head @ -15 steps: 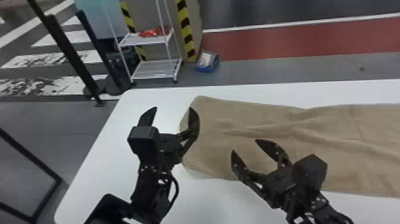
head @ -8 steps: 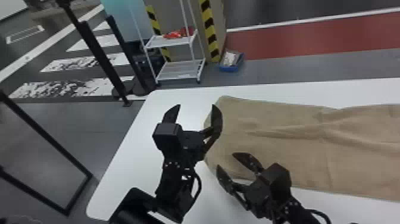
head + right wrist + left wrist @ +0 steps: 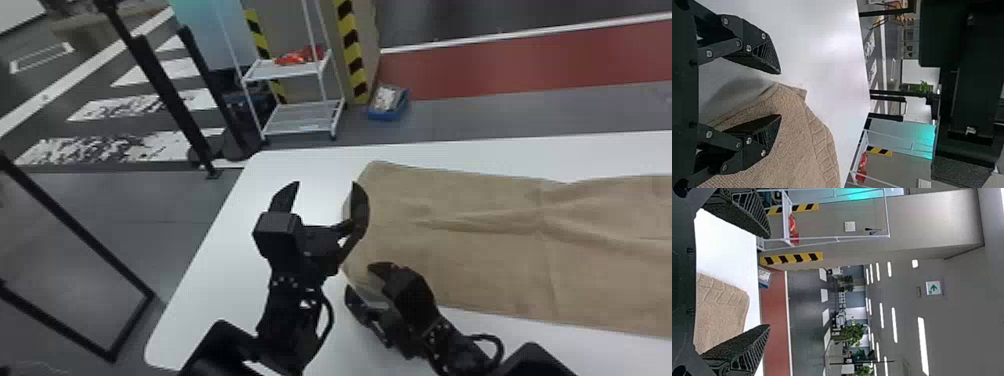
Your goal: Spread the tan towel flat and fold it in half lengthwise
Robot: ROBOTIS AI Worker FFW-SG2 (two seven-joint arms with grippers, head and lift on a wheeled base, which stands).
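The tan towel (image 3: 480, 240) lies spread on the white table with some wrinkles, running off to the right in the head view. My left gripper (image 3: 326, 186) stands open above the towel's left end, one finger over bare table and the other over its edge. In the left wrist view the towel (image 3: 721, 309) is behind the open left gripper (image 3: 770, 280). My right gripper (image 3: 360, 282) is open at the towel's near left corner. The right wrist view has the towel's corner (image 3: 797, 133) between and beyond the fingers of the right gripper (image 3: 781, 94), with nothing gripped.
The white table (image 3: 210, 280) has its left edge beside my left arm. Behind it stand a wire shelf (image 3: 300, 122) with a red item (image 3: 300, 56) and a blue box (image 3: 389, 102) on the floor. Black frame posts (image 3: 170, 95) rise at the left.
The head view has turned left, so the table and towel appear farther right. My right gripper has moved left toward the towel's near left corner. Both grippers remain open.
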